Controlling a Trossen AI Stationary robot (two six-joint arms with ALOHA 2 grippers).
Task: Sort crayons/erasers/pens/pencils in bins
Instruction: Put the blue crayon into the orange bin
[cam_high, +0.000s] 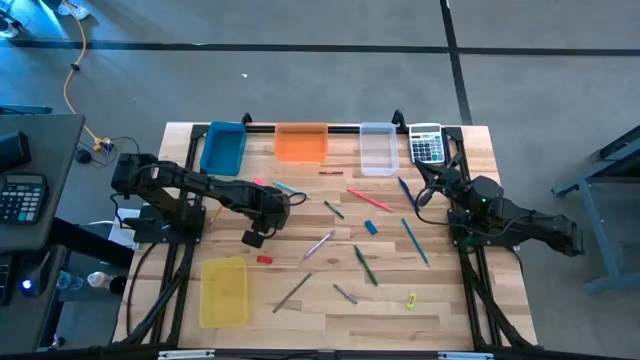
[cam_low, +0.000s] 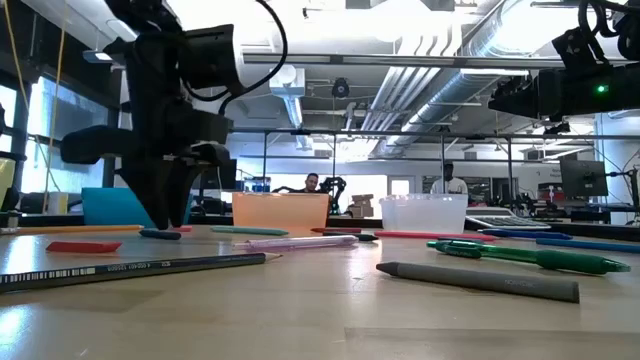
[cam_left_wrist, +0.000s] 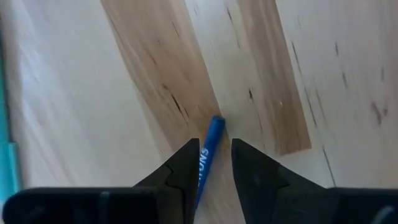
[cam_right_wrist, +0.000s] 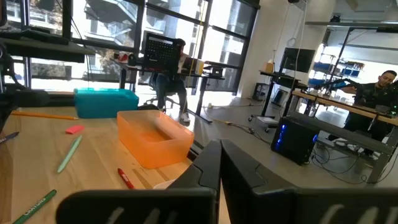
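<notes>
Fingers (cam_left_wrist: 186, 168) of the left gripper (cam_left_wrist: 215, 163) stand narrowly apart with a blue crayon (cam_left_wrist: 208, 149) between them, its tip on the wooden table (cam_left_wrist: 93, 93); whether they press it cannot be told. From above, this left gripper (cam_high: 256, 237) hangs left of the table's middle, at about nine o'clock. At seven o'clock sits the yellow bin (cam_high: 223, 291), with a red eraser (cam_high: 264, 259) between it and the gripper. A grey pencil and a short grey crayon (cam_high: 345, 294) lie near six o'clock, a green pen and a green crayon nearer the middle, beside a pink pencil (cam_high: 318, 245) and a small blue eraser (cam_high: 370, 227). Blue pens (cam_high: 414, 241) lie toward three o'clock, near the right gripper (cam_high: 424, 197), whose fingers (cam_right_wrist: 208, 163) are closed together on nothing. At the far edge, from eleven to one o'clock, stand the blue bin (cam_high: 222, 148), orange bin (cam_high: 301, 142) and clear bin (cam_high: 377, 148), then a calculator (cam_high: 427, 144). All three far bins look empty from above.
</notes>
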